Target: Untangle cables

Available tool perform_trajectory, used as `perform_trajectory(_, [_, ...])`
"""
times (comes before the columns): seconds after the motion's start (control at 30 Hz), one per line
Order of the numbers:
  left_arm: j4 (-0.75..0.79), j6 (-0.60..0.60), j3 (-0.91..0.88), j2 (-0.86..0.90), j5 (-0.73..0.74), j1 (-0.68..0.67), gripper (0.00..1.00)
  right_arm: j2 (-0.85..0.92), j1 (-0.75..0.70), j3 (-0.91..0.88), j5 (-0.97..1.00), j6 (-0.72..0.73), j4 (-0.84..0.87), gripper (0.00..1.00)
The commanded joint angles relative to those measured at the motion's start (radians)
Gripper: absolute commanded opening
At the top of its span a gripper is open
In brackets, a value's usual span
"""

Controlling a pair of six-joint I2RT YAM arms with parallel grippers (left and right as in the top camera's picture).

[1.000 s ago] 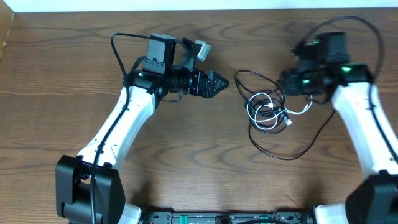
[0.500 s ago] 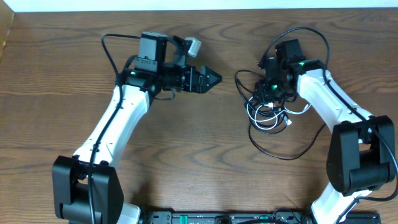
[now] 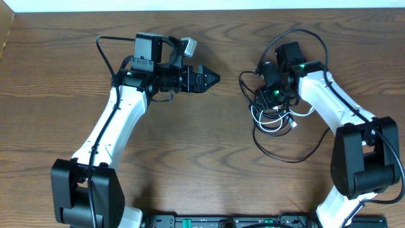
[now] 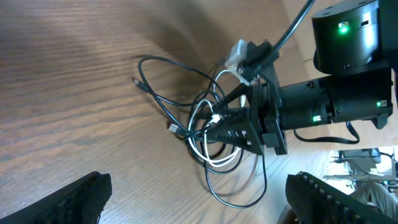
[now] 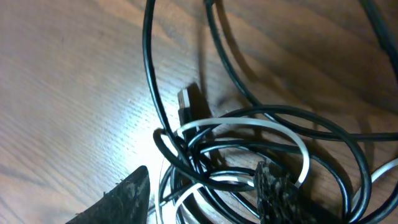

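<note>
Black and white cables [image 3: 268,119] now lie under the newly arrived, half-open right claw [image 5: 202,186]; left claw [image 3: 214,78] gapes empty.

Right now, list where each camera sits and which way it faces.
Overhead: above the table, looking straight down; left arm and right arm show, tangled cables at the right tool.
Left wrist: on the left arm, looking across the table at the cables and right arm; own fingers in the bottom corners.
Right wrist: close over the tangle, looking down; own fingers at the bottom edge.
Shared: all three show the black and white tangle.
</note>
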Motion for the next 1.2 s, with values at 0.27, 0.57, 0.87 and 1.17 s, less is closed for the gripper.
perform_trajectory(0.27, [-0.002,0.006,-0.007,-0.011,0.077,0.003,0.94,0.016,0.003,-0.01,-0.029,-0.167,-0.002,0.5])
perform_trajectory(0.57, [-0.002,0.006,-0.007,-0.012,0.09,0.003,0.94,0.08,0.003,-0.01,-0.066,-0.179,0.01,0.45])
perform_trajectory(0.87, [-0.002,0.006,-0.007,-0.013,0.089,0.003,0.94,0.115,0.003,-0.007,-0.07,-0.164,0.01,0.01])
perform_trajectory(1.17, [-0.029,0.046,-0.007,-0.013,0.104,-0.003,0.94,0.008,0.003,0.04,-0.096,-0.038,0.01,0.01])
